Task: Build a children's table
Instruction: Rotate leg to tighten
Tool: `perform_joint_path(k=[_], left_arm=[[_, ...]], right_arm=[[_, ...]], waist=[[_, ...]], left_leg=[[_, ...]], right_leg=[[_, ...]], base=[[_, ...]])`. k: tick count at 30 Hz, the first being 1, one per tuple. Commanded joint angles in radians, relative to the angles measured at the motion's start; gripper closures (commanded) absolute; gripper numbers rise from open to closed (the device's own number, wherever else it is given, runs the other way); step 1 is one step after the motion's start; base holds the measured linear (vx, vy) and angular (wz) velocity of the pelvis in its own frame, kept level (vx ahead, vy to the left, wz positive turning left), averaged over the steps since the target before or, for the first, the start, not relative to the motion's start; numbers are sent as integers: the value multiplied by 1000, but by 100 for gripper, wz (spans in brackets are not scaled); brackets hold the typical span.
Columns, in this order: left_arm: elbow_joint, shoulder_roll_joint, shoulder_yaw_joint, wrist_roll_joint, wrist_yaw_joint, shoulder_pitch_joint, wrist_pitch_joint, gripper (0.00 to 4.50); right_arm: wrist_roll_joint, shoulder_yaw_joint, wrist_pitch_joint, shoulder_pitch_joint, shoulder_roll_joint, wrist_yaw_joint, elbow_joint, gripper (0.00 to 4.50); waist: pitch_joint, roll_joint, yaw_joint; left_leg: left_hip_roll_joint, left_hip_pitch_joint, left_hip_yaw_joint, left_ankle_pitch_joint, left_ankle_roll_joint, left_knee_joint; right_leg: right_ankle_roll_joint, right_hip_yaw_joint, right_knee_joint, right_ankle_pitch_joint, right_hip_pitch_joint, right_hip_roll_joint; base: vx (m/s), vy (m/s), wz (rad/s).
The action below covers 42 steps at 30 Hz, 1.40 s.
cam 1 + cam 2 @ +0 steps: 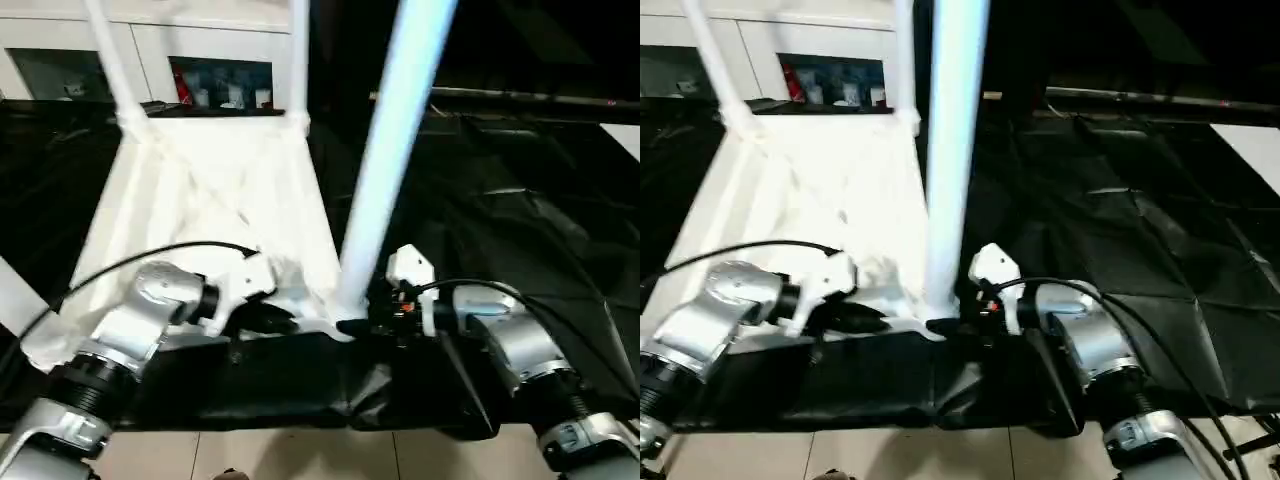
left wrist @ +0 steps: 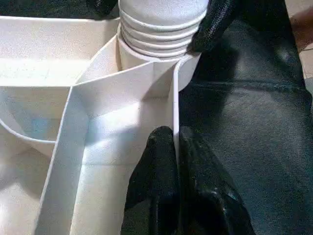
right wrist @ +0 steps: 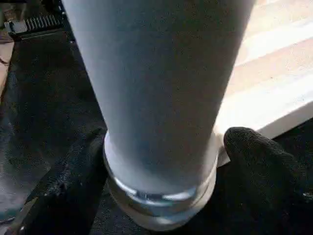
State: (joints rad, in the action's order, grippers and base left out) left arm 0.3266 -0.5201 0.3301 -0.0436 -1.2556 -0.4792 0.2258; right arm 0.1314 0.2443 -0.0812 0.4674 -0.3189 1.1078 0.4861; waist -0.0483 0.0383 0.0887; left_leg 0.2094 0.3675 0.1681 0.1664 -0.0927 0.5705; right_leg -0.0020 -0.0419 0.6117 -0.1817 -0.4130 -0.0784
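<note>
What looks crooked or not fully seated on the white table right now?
The near leg leans instead of standing straight, and its threaded end sits above the corner socket with ridges exposed, so it appears not fully screwed in. The right gripper grips its base.

A tabletop (image 1: 520,230) draped in wrinkled black cloth is seen from above. The white children's table (image 1: 215,215) is laid upside down directly on it, ribbed underside up, with legs standing from its corner sockets. Pale tiled floor (image 1: 300,455) is seen below the near edge.
</note>
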Motion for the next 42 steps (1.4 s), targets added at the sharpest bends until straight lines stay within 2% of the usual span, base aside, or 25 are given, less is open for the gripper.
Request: perform_joint_path(k=[1, 4, 6, 7, 8, 11, 14, 16, 22, 24, 25, 26, 27, 28, 29, 30, 32, 33, 34, 35, 38, 39, 42], left_arm=[[-42, 12, 30, -15, -34, 5, 6, 450], [-44, 12, 31, -7, -29, 9, 11, 450], [-44, 11, 31, -5, -27, 9, 13, 450], [-44, 11, 31, -5, -28, 9, 14, 450], [-41, 12, 30, -4, -24, 8, 14, 450], [-39, 11, 30, -2, -18, 9, 15, 450], [-39, 7, 30, -3, -21, 10, 19, 450], [-40, 4, 30, -1, -21, 12, 21, 450], [-21, 8, 28, 11, 5, 12, 33, 450], [20, 37, 18, 34, 77, -2, 40, 450], [20, 37, 18, 34, 77, -2, 40, 450], [68, 73, 5, 52, 154, -20, 39, 450], [91, 92, -2, 60, 193, -29, 42, 450], [146, 140, -17, 78, 293, -54, 47, 450], [188, 177, -27, 90, 366, -73, 50, 450], [219, 209, -33, 97, 420, -88, 58, 450], [261, 250, -43, 103, 490, -110, 63, 450], [297, 282, -40, 114, 538, -132, 60, 450], [327, 308, -36, 125, 575, -151, 53, 450], [348, 326, -30, 133, 590, -167, 41, 450], [364, 334, -23, 144, 583, -178, 27, 450], [375, 333, -15, 156, 571, -184, 9, 450], [355, 305, -1, 158, 503, -170, -17, 450]], right_arm=[[28, -19, -12, 8, 0, 1, -24, 56], [29, -8, -17, 4, -11, 21, -34, 56], [23, -6, -12, 3, -13, 23, -30, 90], [21, -5, -10, 3, -14, 23, -27, 90], [18, -7, -8, 3, -13, 23, -24, 90], [16, -7, -8, 2, -12, 24, -23, 132], [14, 0, -6, 2, -14, 26, -22, 140], [17, 0, -8, 3, -13, 26, -19, 164], [18, -11, -17, -2, 3, -1, -1, 175], [51, -67, -31, -2, 51, -87, 30, 176], [51, -67, -31, -2, 51, -87, 30, 176], [63, -113, -24, 1, 92, -186, 70, 176], [64, -132, -19, 3, 111, -239, 91, 176], [60, -158, -14, 2, 150, -338, 123, 177], [52, -173, -9, 1, 179, -416, 145, 177], [36, -179, -8, 1, 206, -493, 162, 177], [12, -180, -6, 1, 238, -581, 181, 177], [-36, -167, 5, 7, 265, -684, 200, 177], [-76, -156, 16, 15, 289, -762, 219, 177], [-100, -145, 26, 29, 310, -803, 243, 177], [-113, -137, 42, 42, 322, -802, 263, 177], [-107, -139, 66, 51, 331, -774, 275, 121], [-63, -158, 90, 64, 319, -696, 266, 101]], waist=[[59, -4, -5], [63, -3, -4], [65, -2, -4], [65, -2, -4], [65, -2, -4], [64, -1, -4], [64, -3, -3], [65, -2, -4], [65, -4, -4], [62, 0, -5], [60, -3, -6], [59, 0, -7], [55, -3, -9], [53, -1, -12], [53, 2, -13], [51, 1, -12], [51, 0, -15], [50, 2, -14], [51, 2, -14], [52, -3, -16], [54, -2, -15], [55, -5, -15], [56, -1, -15]], left_leg=[[16, -13, 9, 255, 13, -65], [15, -12, 10, 213, 22, -61], [14, -10, 11, 182, 30, -58], [13, -10, 11, 176, 33, -57], [12, -9, 12, 175, 36, -57], [13, -10, 11, 190, 34, -57], [13, -11, 11, 192, 30, -58], [13, -10, 11, 189, 30, -57], [12, -10, 11, 185, 30, -56], [12, -10, 11, 201, 25, -57], [11, -11, 11, 213, 22, -58], [11, -11, 9, 242, 9, -61], [11, -15, 8, 276, -8, -63], [10, -18, 7, 301, -23, -64], [9, -18, 5, 307, -29, -65], [8, -24, 3, 340, -35, -65], [6, -27, 3, 359, -33, -66], [4, -26, 1, 359, -34, -67], [4, -26, 0, 361, -33, -67], [2, -26, 0, 362, -34, -67], [2, -24, -2, 375, -21, -67], [3, -22, -1, 378, -12, -68], [4, -17, -1, 374, -1, -70]], right_leg=[[-191, 33, -72, -240, 50, -45], [-206, 33, -63, -154, 52, -41], [-217, 32, -57, -103, 55, -40], [-220, 32, -57, -93, 55, -39], [-223, 32, -57, -91, 55, -40], [-218, 32, -60, -124, 55, -41], [-217, 31, -59, -127, 55, -41], [-219, 32, -58, -118, 56, -40], [-223, 31, -57, -109, 56, -40], [-219, 32, -61, -137, 55, -41], [-217, 32, -64, -158, 53, -41], [-202, 32, -68, -217, 54, -42], [-185, 31, -78, -294, 47, -46], [-163, 33, -83, -359, 45, -47], [-153, 32, -84, -377, 46, -46], [-129, 30, -93, -439, 41, -47], [-109, 31, -102, -492, 35, -48], [-94, 30, -105, -513, 35, -47], [-87, 29, -106, -522, 35, -48], [-80, 29, -108, -528, 32, -48], [-66, 27, -111, -528, 33, -48], [-72, 28, -109, -496, 33, -46], [-82, 27, -105, -471, 37, -48]], base=[[0, 0, 0], [0, 0, 0], [0, 0, 0], [0, 0, 0], [0, 0, 0], [0, 0, 0], [0, 0, 0], [0, 0, 0], [0, 0, 0], [0, 0, 0], [0, 0, 0], [0, 0, 0], [0, 0, 0], [0, 0, 0], [0, 0, 0], [0, 0, 0], [0, 0, 0], [0, 0, 0], [0, 0, 0], [0, 0, 0], [0, 0, 0], [0, 0, 0], [0, 0, 0]])
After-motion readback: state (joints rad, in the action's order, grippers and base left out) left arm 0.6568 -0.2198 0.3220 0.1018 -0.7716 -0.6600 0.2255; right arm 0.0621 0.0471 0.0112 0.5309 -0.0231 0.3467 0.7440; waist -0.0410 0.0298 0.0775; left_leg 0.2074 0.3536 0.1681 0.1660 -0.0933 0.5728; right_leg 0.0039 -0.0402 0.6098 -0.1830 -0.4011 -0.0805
